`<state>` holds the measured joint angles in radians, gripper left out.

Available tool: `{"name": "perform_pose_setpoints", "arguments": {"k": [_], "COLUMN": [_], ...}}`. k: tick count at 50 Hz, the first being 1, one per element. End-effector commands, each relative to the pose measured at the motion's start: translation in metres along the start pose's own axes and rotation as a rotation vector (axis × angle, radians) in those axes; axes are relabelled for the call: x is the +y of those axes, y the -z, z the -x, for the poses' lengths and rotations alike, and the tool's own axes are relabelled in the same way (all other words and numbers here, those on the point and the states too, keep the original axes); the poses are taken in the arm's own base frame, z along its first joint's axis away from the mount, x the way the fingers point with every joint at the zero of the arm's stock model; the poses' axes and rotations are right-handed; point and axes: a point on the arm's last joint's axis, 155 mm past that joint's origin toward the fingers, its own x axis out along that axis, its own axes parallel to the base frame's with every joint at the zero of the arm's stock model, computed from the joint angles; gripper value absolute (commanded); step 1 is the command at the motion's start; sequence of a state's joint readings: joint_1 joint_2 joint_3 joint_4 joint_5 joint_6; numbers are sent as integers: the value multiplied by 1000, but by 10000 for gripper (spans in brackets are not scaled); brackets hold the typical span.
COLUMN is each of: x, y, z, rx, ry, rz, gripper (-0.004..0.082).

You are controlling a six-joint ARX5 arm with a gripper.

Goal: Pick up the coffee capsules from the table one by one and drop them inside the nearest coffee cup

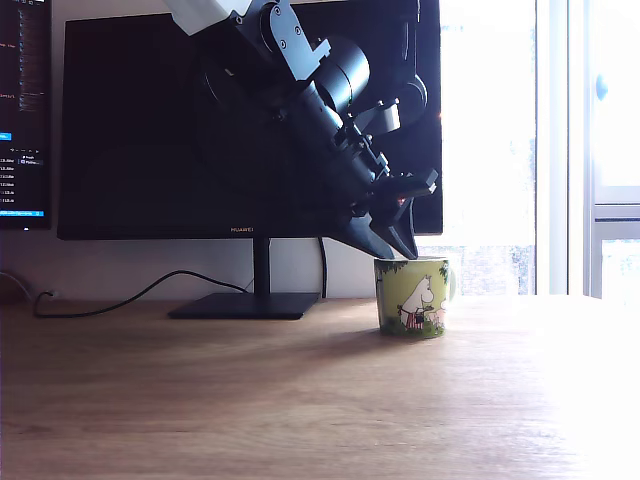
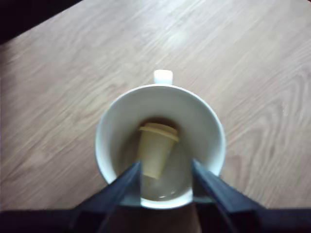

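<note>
While the gripper [image 2: 165, 166] gapes above the ceramic mug [image 2: 194, 110], a tapered cream capsule [image 2: 155, 149] lies inside.

A large dark monitor [image 1: 160, 120] on a black stand [image 1: 245, 303] fills the pale wall [image 1: 120, 262] behind the claw [image 1: 400, 250]. A second, lit screen [image 1: 22, 110] is cut off at the exterior view's left edge, well apart from the claw, and a black cable [image 1: 150, 286] trails along the back of the wooden table [image 1: 250, 400]. To the exterior view's right of the claw, a white-framed window [image 1: 490, 120] blazes with overexposed daylight, bleaching the desktop on that side while the boards below the monitor lie in softer shade.
</note>
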<state>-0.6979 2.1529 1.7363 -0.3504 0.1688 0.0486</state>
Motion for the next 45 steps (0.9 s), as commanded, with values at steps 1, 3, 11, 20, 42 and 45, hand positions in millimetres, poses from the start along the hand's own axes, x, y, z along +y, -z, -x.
{"name": "perform_pose_setpoints", "arguments": {"k": [1, 3, 11, 20, 42, 45], "x": [-6, -7, -3, 11, 33, 31], "y": [-21, -24, -35, -28, 31, 42], "z": [19, 22, 41, 63, 137, 142], "rx": [-53, -61, -95, -112, -205, -204], "ry": [8, 8, -2, -27, -89, -92], "rz": [-17, -18, -18, 0, 113, 118], "gripper": [-20, -20, -20, -20, -20, -20]}}
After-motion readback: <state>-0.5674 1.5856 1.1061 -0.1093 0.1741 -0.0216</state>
